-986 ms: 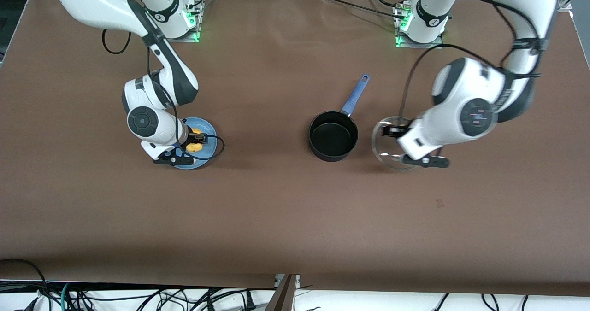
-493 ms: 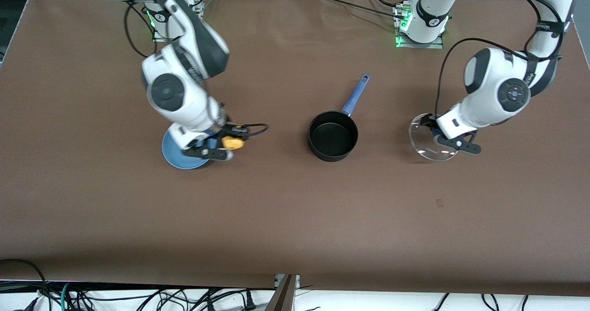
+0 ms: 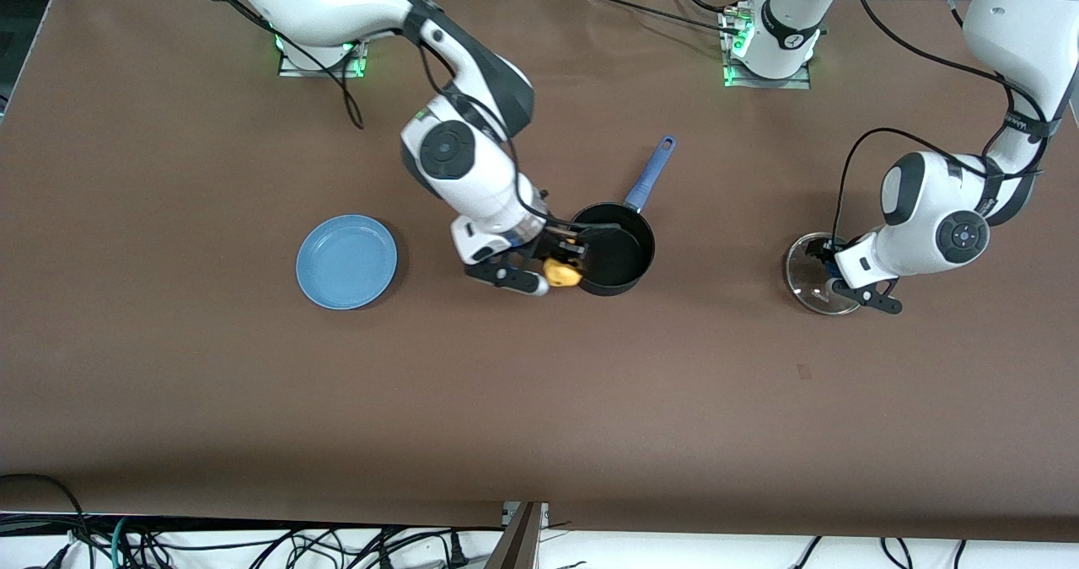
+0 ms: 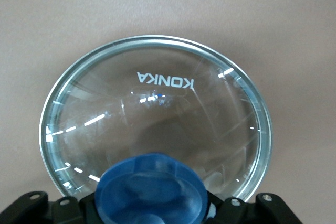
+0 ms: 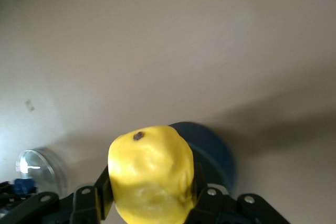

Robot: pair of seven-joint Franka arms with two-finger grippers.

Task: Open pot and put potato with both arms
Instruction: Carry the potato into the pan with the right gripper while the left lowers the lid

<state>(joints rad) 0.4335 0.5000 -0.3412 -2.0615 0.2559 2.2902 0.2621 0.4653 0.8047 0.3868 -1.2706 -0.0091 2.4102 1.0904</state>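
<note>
The black pot (image 3: pixel 620 257) with its long blue handle (image 3: pixel 650 174) stands open at the table's middle. My right gripper (image 3: pixel 563 265) is shut on the yellow potato (image 3: pixel 561 272) and holds it over the pot's rim at the right arm's side. The potato shows in the lower middle of the right wrist view (image 5: pixel 151 174). My left gripper (image 3: pixel 830 261) is shut on the blue knob (image 4: pixel 152 187) of the glass lid (image 3: pixel 811 281) and holds it low over the table toward the left arm's end. The lid also shows in the left wrist view (image 4: pixel 157 108) and, small, in the right wrist view (image 5: pixel 38 167).
A flat blue plate (image 3: pixel 346 260) lies bare toward the right arm's end of the table. The brown table top (image 3: pixel 539 400) stretches wide nearer to the front camera. The arm bases (image 3: pixel 767 46) stand along the table's back edge.
My right gripper has lifted the potato off the blue plate and carried it to the pot's rim. My left gripper has carried the lid away from the pot, lower toward the table.
</note>
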